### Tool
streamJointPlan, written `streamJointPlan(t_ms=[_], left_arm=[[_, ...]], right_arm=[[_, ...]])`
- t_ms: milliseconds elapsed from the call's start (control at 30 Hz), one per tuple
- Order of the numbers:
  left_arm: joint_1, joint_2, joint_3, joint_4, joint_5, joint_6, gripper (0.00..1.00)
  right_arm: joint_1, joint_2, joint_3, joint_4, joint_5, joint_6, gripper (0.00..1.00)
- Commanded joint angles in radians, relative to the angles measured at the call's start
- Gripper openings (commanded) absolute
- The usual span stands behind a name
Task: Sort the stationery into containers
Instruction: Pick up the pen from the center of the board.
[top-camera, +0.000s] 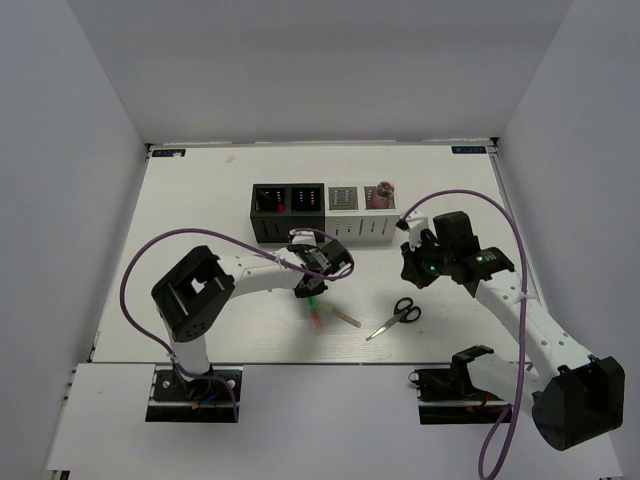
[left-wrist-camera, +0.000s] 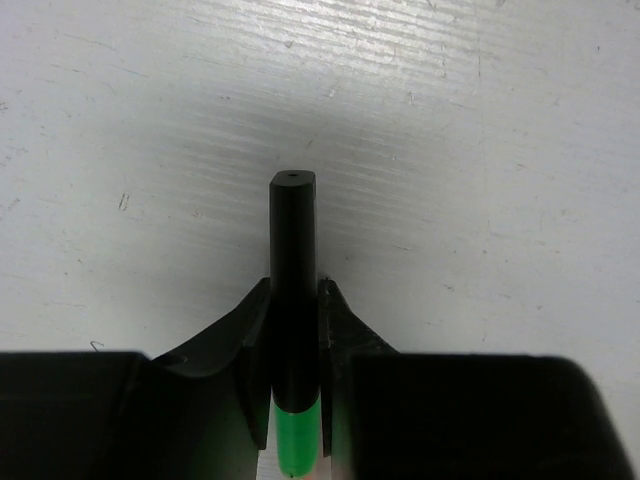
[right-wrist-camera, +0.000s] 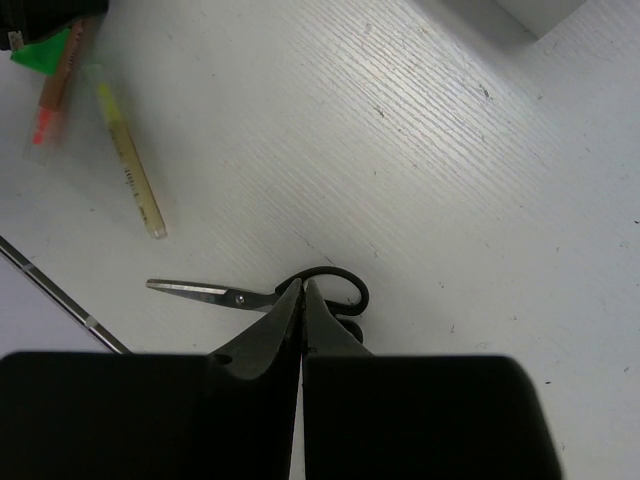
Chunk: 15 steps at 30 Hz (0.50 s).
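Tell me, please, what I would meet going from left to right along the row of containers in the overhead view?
left black container → right black container → grey container → white container

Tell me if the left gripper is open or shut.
Shut: the left gripper clamps the green-capped marker, its black barrel pinched from both sides.

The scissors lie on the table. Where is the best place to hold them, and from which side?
Probably at the narrow neck near the pivot of the scissors, coming straight down from above and closing across the width. They lie flat and closed on the table, so no side gives room underneath. The right hand is nearest.
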Motion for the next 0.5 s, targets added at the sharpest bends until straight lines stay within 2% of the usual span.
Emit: streamJointPlan(t_ms=[0,67,167,333,467], left_arm=[[-0.021,-0.031,-0.003,-0.03,-0.028,-0.011,0.1],[-0.029,-0.045,0.001,-0.038,-0.037,-0.005,0.1],[-0.035,-0.06,0.003,-0.046,-0.052,0.011,0.02],[-0.038,-0.093,0.018,-0.072,-0.087,0.052,0.02],[-0.038,-0.106,0.021,-0.087,-0.098,0.061,0.14]], right_arm=[[-0.001,-0.017,-0.004,0.011,-0.013,0.008,0.0],[-0.001,-0.017,-0.006,0.01,-0.013,0.011,0.0],[-0.003,-0.019,-0.004,0.01,-0.018,0.01,0.0],[-0.001,-0.017,-0.004,0.01,-0.019,0.01,0.0],[-0.001,-0.014,-0.006,0.008,-0.027,0.007,0.0]])
